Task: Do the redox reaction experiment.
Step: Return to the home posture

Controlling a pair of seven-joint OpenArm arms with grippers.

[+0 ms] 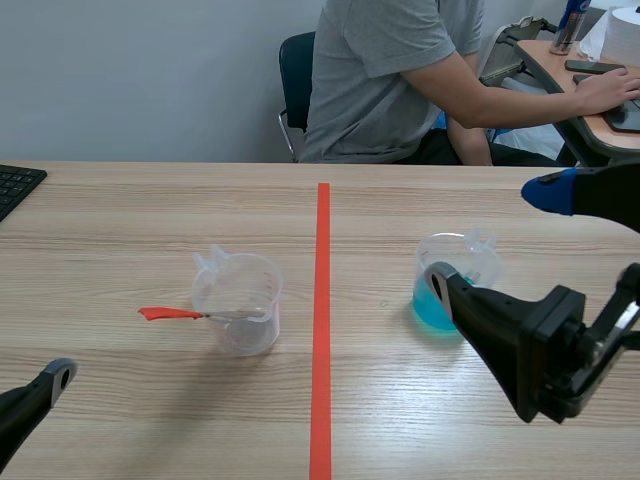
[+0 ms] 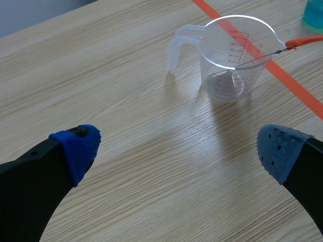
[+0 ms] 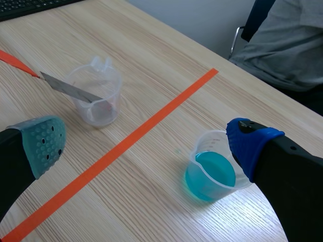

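On counter (image 1: 120, 230), 3 o'clock: blue-liquid cup (image 1: 428, 308), right gripper (image 3: 146, 146) fingers spread beside it | left gripper (image 2: 176, 151) spread, empty | step: likely pre-grasp | next: centre, close on cup

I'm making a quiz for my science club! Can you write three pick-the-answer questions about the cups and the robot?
1. Where is the orange-handled tool?
A) leaning in the clear cup
B) lying beside it
C) held in a gripper

2. What colour is the liquid in the other cup?
A) red
B) blue
C) yellow

3. How is the right gripper?
A) open
B) shut on a cup
C) shut on nothing

Answers:
1. A, its blade rests inside, over the rim.
2. B, the liquid looks blue.
3. A, its fingers stand wide apart, pressing nothing.
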